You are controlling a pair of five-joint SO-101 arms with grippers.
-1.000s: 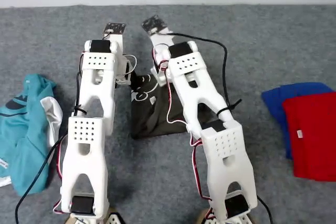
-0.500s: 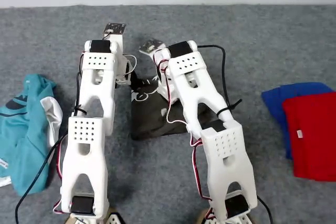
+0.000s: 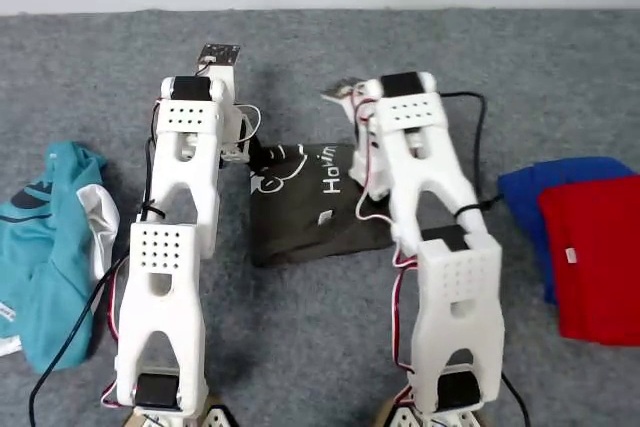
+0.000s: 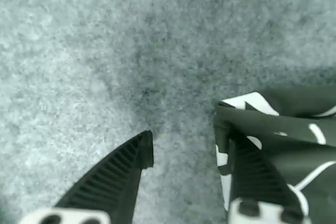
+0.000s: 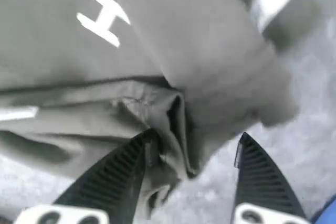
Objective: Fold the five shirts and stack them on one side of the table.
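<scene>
High view down over table (image 3: 520, 77), right wrist view close above dark shirt (image 3: 300, 222), left mostly on grey carpet

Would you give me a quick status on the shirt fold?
Left gripper open at black shirt corner; right gripper open over its edge. Nothing blocking.

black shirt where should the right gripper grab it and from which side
Probably best to take the bunched right edge of the black shirt, coming down from above on the side facing the red shirt. There the layers pile into a raised ridge that is easy to pinch; the rest lies flat. The right gripper is open astride that edge.
</scene>
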